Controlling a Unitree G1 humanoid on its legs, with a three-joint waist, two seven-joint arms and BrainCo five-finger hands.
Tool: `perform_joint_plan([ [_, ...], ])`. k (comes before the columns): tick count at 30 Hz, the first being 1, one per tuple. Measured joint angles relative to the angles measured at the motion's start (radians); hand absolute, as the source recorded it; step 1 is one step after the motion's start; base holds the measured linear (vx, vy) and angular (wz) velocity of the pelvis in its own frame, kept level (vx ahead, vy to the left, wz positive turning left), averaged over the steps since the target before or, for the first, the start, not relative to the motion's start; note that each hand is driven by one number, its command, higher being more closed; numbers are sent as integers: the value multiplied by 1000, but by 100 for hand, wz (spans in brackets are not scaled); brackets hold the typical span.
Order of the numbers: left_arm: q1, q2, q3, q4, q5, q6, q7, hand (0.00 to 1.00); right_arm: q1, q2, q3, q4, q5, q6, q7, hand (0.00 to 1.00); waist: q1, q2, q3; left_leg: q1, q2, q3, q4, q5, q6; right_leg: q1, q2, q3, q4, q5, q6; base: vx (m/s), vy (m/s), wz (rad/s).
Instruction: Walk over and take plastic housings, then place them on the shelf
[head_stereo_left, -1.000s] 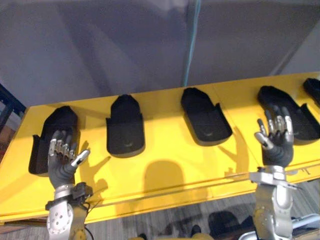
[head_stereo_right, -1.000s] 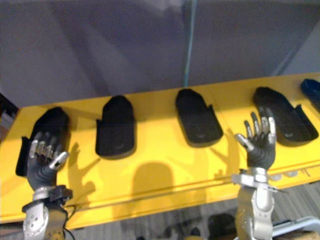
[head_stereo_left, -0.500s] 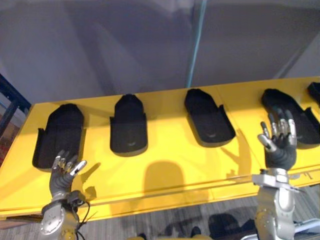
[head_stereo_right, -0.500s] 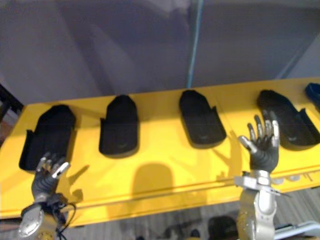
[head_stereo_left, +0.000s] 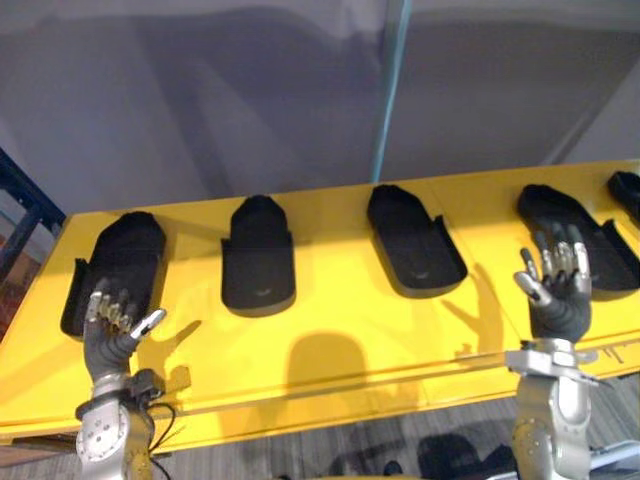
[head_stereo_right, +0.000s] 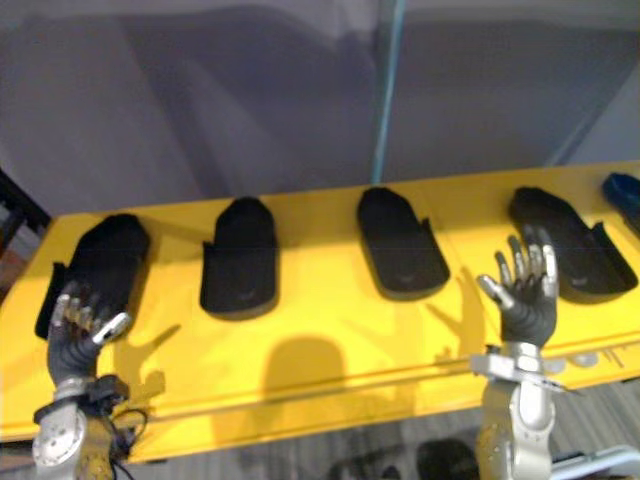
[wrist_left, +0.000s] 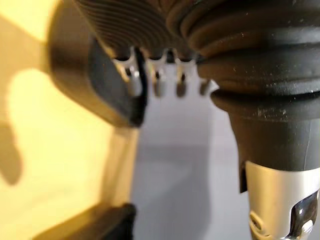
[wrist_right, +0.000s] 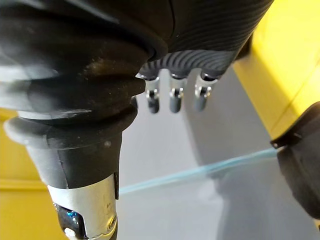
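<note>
Left eye view: black plastic housings (head_stereo_left: 258, 255) lie in a row along the yellow bench (head_stereo_left: 340, 290), each apart from the next. The left hand (head_stereo_left: 110, 335) is raised at the near end of the leftmost housing (head_stereo_left: 115, 260), fingers straight and apart. The right hand (head_stereo_left: 555, 290) is raised before the fourth housing (head_stereo_left: 575, 220), fingers likewise apart.

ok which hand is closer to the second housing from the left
Left. The left hand is in front of the leftmost housing, right next to the second housing; the right hand is in front of the fourth housing, two places away.
</note>
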Motion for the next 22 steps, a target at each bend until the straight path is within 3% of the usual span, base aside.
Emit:
perform_joint_plan([
  [8,0,-12,2,-45,18,-8,-15,0,0,13,-13,0,0,0,0,0,1,0,0,0,0,0,0,0,0,0,0,0,0,0,0,0,0,0],
  [12,0,-12,2,-91,10,-49,-41,0,0,15,-19,0,0,-1,-2,0,1,0,0,0,0,-1,0,0,0,0,0,0,0,0,0,0,0,0],
  [14,0,-13,11,-124,7,-110,-31,0,-1,15,-22,0,-5,-10,-5,0,1,0,0,0,0,-2,0,0,0,1,0,-2,0,0,0,0,0,0],
  [16,-7,-24,60,-168,-10,-209,35,0,-7,15,-35,-1,-31,-39,-4,0,2,2,-5,-1,0,-4,-1,0,0,2,0,-6,0,0,0,0,0,2],
  [17,-9,-29,78,-180,-20,-232,55,0,-9,15,-38,-3,-36,-46,-4,0,2,3,-8,-2,0,-6,-1,1,0,2,0,-10,0,0,0,0,0,8],
  [20,-26,-72,172,-241,-6,-357,212,0,-36,16,-44,-14,-93,-72,-21,0,4,5,-39,-11,0,-28,0,1,1,3,0,-24,0,0,0,1,2,14],
  [22,-27,-73,215,-254,35,-400,308,0,-62,16,-41,-17,-111,-75,-28,0,9,2,-48,-12,0,-28,0,2,0,5,0,-28,0,0,0,0,3,5],
])
